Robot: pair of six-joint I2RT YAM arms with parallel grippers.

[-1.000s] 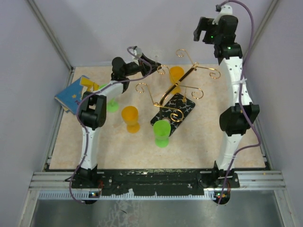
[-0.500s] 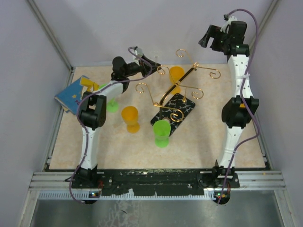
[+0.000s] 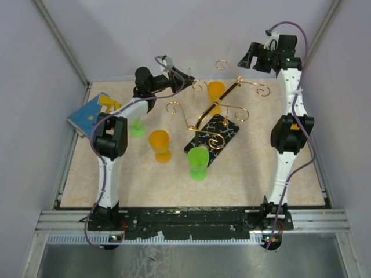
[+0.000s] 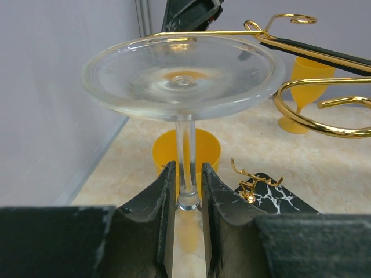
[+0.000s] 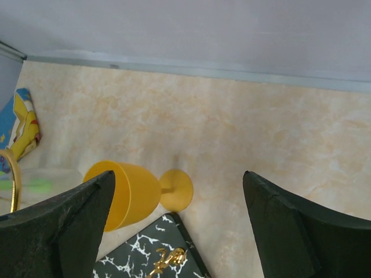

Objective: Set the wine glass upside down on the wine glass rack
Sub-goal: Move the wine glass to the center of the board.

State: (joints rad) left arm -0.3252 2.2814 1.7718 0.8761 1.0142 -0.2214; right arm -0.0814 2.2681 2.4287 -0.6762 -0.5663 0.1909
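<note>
A clear wine glass (image 4: 182, 75) hangs in the air, its stem clamped between my left gripper's (image 4: 187, 169) jaws. Its flat round foot points up, beside a gold arm of the wine glass rack (image 4: 324, 52). From above, the left gripper (image 3: 174, 78) is at the back of the table, just left of the rack's scroll arms (image 3: 229, 95). The rack's black marbled base (image 3: 211, 138) lies mid-table. My right gripper (image 3: 255, 55) hangs high at the back right, open and empty (image 5: 178, 176), above a yellow goblet (image 5: 133, 194) and the base's corner (image 5: 151, 258).
On the table stand an orange cup (image 3: 159, 143), a green cup (image 3: 198, 162) in front of the base, another green cup (image 3: 137, 127) under the left arm, and the orange goblet (image 3: 216, 91) behind the rack. A blue and yellow book (image 3: 90, 116) lies at the left edge.
The right arm's wrist has turned and dropped, its gripper now slanting down over the back of the rack. The left gripper still holds the glass, almost unmoved.
</note>
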